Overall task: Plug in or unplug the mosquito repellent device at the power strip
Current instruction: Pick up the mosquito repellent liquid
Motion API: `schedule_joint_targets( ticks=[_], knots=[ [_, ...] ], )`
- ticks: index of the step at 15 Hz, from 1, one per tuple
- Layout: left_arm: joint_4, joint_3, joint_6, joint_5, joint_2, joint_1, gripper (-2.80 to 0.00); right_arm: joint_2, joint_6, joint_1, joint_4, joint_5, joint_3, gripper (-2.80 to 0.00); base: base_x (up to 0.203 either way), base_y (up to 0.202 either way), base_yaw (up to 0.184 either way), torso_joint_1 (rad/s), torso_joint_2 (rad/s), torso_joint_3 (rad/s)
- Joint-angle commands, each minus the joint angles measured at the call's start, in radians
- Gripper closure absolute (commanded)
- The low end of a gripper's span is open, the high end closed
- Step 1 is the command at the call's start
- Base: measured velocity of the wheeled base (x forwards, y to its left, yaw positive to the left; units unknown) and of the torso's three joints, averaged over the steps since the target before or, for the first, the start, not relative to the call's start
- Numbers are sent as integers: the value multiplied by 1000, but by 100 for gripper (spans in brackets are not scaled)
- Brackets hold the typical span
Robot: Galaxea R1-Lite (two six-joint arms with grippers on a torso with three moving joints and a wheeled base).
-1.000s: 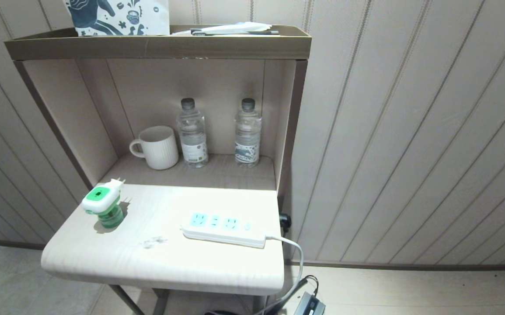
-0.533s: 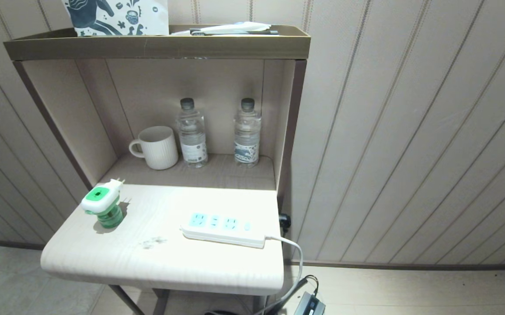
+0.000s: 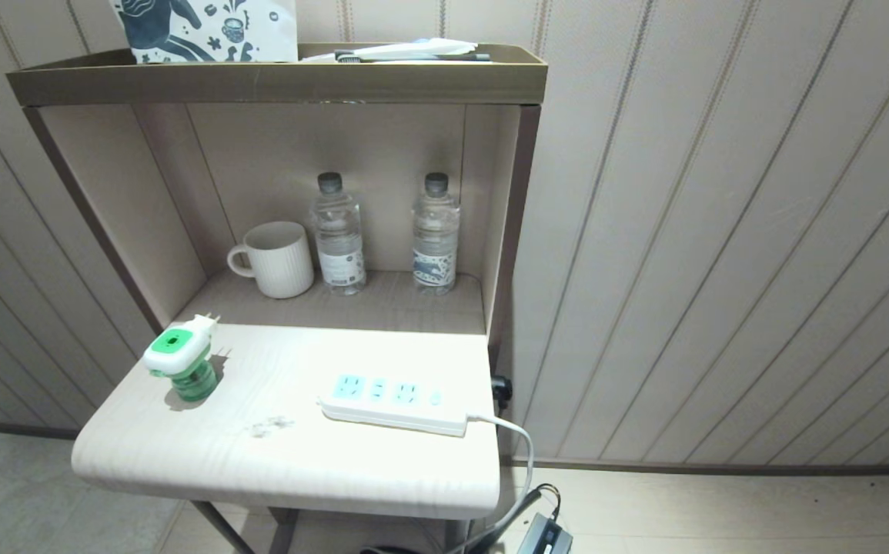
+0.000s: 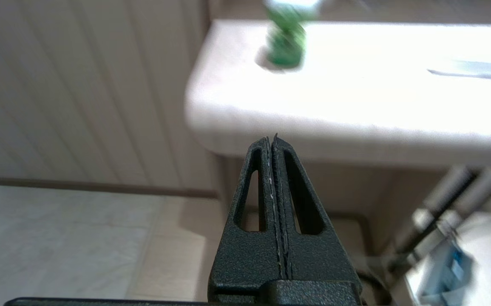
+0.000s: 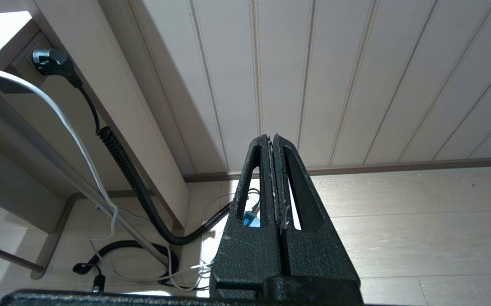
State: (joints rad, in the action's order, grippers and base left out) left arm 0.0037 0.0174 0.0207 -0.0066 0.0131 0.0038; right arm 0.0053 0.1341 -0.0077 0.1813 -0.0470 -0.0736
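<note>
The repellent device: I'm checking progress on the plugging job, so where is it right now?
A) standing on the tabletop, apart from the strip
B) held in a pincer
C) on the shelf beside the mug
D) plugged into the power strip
A: the repellent device stands on its green bottle near the tabletop's left edge, prongs free, well clear of the power strip, whose sockets are all empty.

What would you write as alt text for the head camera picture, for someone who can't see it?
A green-and-white mosquito repellent device stands unplugged near the left edge of a pale table, apart from a white power strip lying to its right. Behind them, in a shelf recess, stand a mug and two water bottles.
</note>
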Motion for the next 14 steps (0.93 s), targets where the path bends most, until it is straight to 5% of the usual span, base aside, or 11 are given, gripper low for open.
schedule_joint_targets(
  ticks=[1, 9, 14],
  knots=[
    [1, -17, -3, -12, -13, -1, 0, 2, 4, 0, 1, -1, 0, 0, 0, 0, 0, 0, 0, 0],
    [-2, -17, -25, -1, -12, -2, 0, 2, 46, 0, 1, -1, 0, 0, 0, 0, 0, 0, 0, 0],
    [-2, -17, -25, -1, -12, -2, 0, 2, -214, 1, -46, 64, 28, 0, 0, 0, 0, 0, 0, 0]
  ],
)
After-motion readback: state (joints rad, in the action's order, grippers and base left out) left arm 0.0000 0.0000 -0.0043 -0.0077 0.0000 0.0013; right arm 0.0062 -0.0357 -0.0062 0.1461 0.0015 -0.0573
